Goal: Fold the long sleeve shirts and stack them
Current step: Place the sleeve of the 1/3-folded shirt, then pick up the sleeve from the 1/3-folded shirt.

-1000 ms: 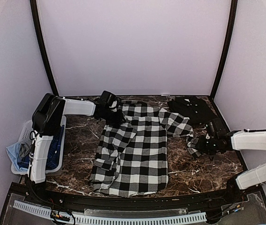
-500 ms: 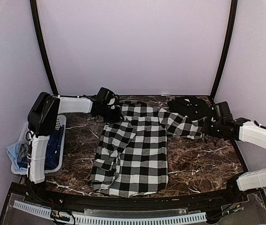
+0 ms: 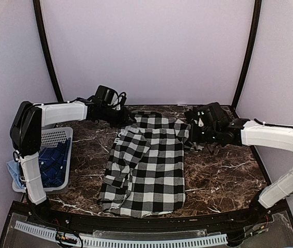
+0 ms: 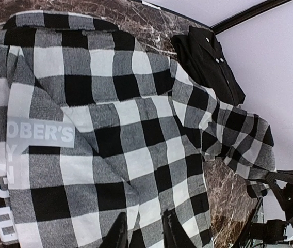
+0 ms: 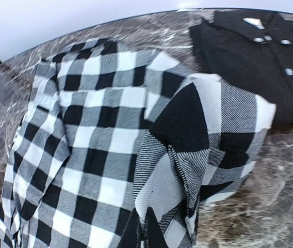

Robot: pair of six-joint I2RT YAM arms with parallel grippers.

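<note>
**Inspector:** Surface and main item?

**Assistant:** Dark marble table (image 3: 224, 175). The check shirt (image 3: 149, 165) lies flat at its centre, collar to the rear and hem to the near edge. White block letters on a grey band show in the left wrist view.

**Inspector:** Other items?

**Assistant:** A white perforated basket (image 3: 53, 137) sits at the left edge with blue cloth (image 3: 51, 165) inside. A black shirt (image 5: 249, 62) lies folded at the rear right corner, just beside the check shirt's shoulder.

**Inspector:** Sleeve?

**Assistant:** The sleeve (image 5: 208, 134) on the right is raised off the marble and bunched, its cuff end overlapping the black shirt's edge.

**Inspector:** Tools?

**Assistant:** The right gripper (image 5: 142, 233) is pinched on that sleeve's cloth. The left gripper (image 4: 144, 232) hangs at the shirt's rear left shoulder. Its fingers show a narrow gap, and I cannot tell whether they grip cloth.
</note>
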